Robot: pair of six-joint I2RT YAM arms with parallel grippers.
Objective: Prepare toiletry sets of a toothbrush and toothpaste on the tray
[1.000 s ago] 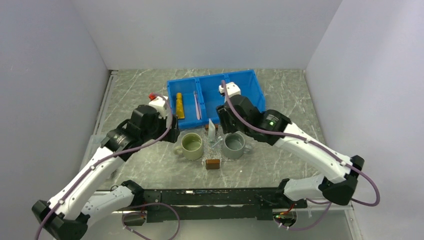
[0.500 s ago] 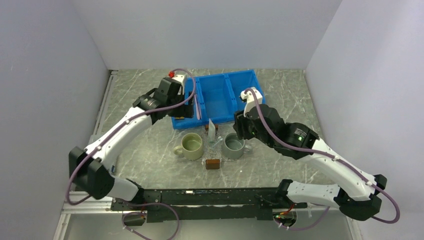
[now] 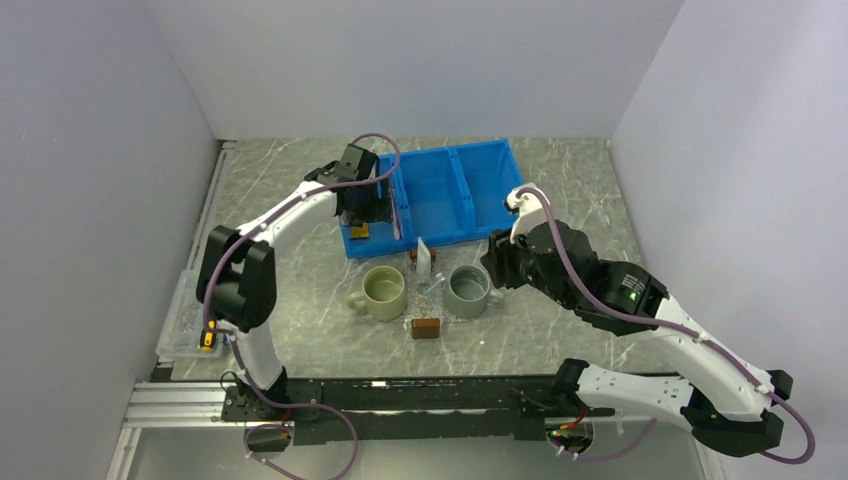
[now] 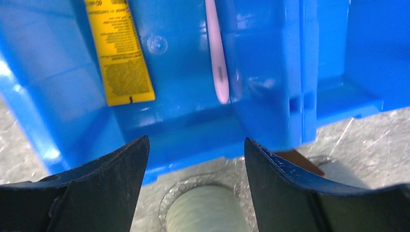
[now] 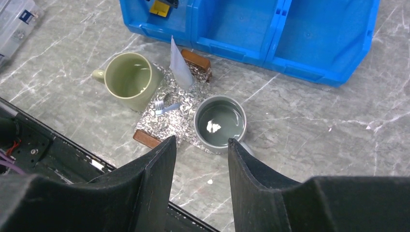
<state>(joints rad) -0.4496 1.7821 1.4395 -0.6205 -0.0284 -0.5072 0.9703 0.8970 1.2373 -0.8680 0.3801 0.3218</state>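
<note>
My left gripper (image 3: 363, 220) is open over the left compartment of the blue bin (image 3: 440, 190). In the left wrist view it (image 4: 196, 150) hangs just short of the yellow toothpaste tube (image 4: 118, 53) and the pale pink toothbrush (image 4: 216, 58), which lie side by side in the bin. The clear tray (image 5: 167, 121) with brown handles (image 3: 426, 328) lies between two mugs. A white tube (image 5: 180, 65) stands on its far end and a small pale brush (image 5: 163, 107) lies on it. My right gripper (image 3: 497, 268) is open and empty, right of the tray.
A green mug (image 3: 384, 290) stands left of the tray and a grey mug (image 3: 467, 288) right of it. The bin's middle and right compartments look bare. A clear box (image 3: 190, 320) sits at the table's near left edge.
My left arm has swung forward and right, bringing its gripper over the bin's left compartment. My right arm has pulled back from the bin toward the near right.
</note>
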